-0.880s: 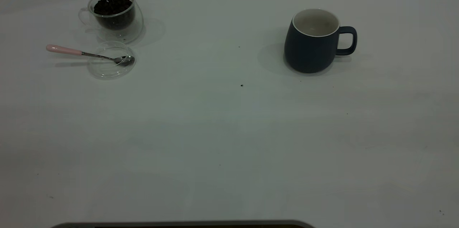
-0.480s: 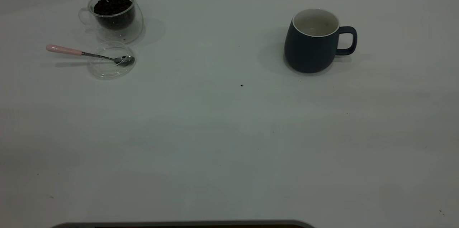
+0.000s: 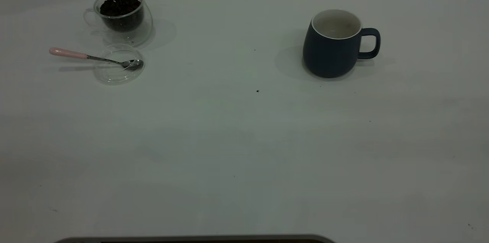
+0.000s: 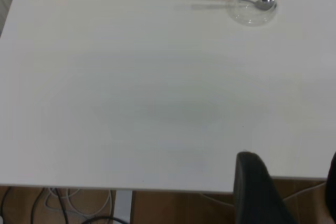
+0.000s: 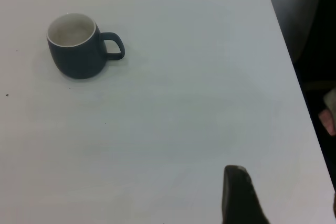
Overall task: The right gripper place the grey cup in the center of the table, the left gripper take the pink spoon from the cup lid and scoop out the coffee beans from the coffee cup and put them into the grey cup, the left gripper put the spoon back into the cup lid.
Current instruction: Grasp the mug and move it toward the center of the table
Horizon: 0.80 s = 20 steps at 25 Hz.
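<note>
Nothing moved: one grey cup [image 3: 331, 46], one pink spoon [image 3: 91, 58], one coffee cup [image 3: 121, 15].

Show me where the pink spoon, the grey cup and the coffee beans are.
pink spoon [image 3: 68, 53], exterior view, on its pink handle.
grey cup [image 3: 329, 54], exterior view, on its dark outer wall.
coffee beans [image 3: 120, 5], exterior view, on top of the heap.

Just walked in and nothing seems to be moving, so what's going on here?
Nothing is being handled. The dark blue-grey mug stands untouched toward the right of the white table. At far left, the clear glass cup holds the dark coffee beans, and the pink-handled spoon rests its bowl in the clear round lid. Both arms sit back near the table's edge.
</note>
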Each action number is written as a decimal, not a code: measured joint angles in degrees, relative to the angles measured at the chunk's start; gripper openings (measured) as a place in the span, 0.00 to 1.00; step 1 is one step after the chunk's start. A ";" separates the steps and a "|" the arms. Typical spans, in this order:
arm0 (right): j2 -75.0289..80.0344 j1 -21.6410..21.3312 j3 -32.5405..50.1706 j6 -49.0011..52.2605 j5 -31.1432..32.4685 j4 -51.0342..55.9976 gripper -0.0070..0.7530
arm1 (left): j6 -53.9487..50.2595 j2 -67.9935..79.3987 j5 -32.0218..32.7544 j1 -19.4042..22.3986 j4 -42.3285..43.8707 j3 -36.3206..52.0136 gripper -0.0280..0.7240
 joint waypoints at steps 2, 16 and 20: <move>0.00 0.00 0.00 0.00 0.00 0.00 0.61 | 0.00 0.00 0.00 0.00 0.00 0.00 0.56; 0.00 0.00 0.00 0.00 0.00 0.00 0.61 | 0.00 0.00 0.00 0.00 0.00 0.00 0.56; 0.50 0.00 -0.06 -1.10 -0.18 0.00 0.61 | 0.00 0.00 0.00 0.00 0.00 0.00 0.56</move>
